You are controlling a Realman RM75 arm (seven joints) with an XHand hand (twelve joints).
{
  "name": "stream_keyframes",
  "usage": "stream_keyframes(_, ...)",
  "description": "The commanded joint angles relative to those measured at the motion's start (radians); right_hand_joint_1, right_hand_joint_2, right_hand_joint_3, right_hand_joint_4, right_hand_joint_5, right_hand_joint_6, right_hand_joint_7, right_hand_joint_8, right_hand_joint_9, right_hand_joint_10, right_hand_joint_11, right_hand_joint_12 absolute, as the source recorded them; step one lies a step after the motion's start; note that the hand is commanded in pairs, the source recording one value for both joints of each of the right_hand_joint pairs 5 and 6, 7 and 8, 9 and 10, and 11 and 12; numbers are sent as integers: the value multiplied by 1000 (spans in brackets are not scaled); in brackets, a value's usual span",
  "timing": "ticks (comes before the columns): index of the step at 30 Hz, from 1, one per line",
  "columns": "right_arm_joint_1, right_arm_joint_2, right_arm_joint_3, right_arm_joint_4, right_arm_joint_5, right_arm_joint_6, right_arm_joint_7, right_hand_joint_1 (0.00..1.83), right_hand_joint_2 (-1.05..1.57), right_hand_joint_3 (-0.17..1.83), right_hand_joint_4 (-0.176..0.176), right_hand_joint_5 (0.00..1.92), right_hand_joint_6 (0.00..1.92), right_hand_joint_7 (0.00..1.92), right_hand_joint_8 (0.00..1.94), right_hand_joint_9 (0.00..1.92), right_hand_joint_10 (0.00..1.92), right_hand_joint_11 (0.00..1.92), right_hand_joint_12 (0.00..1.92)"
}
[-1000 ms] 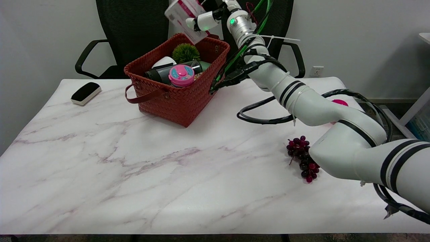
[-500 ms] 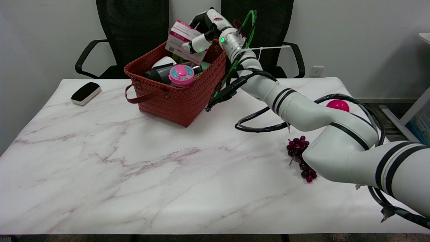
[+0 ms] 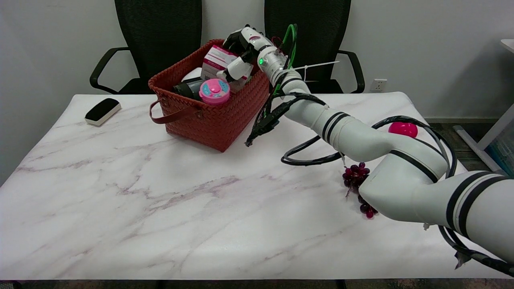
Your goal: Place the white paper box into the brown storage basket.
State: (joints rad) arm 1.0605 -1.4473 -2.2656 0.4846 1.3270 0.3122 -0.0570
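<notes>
Gripping the white paper box, your right hand has its fingers wrapped over the box's right side and top edge, with one white finger running down its near face. The box sits tilted inside the far right part of the brown basket, its lower end down among the things already there, its upper corner above the rim.

Around it the basket is crowded. A pink round-lidded thing lies just near and left of the box, touching or nearly touching it; you cannot tell which. A dark cylinder lies across the basket's left half, and a white rounded thing shows behind it at the far side. The basket's handle hangs down its near left wall.

Your forearm passes over the basket's right rim, and the green and black cables hang down beside the right wall, close against it.

On the table, a black and white eraser lies well to the left of the basket. A bunch of dark red grapes lies at the right, partly hidden by your elbow, and a pink ball sits farther right behind the arm. Two black chairs stand beyond the far edge.
</notes>
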Motion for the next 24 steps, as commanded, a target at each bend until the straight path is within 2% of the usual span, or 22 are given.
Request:
stream_keyframes(1,-10,-2,-17,-5,-50,-8,1,1124,-83,939,0,367,367,541,541,437,437,398,398)
stream_keyframes(7,-12,4,-17,4,-50,-6,1,1103,-120,854,0,259,259,486,486,355,355,326,326)
stream_keyframes(14,-5,21,-8,35,-50,12,1,1088,-119,865,0,223,223,465,465,342,342,304,304)
stream_keyframes(24,-10,86,47,194,-50,82,1,1069,33,701,0,292,292,519,519,471,471,329,329)
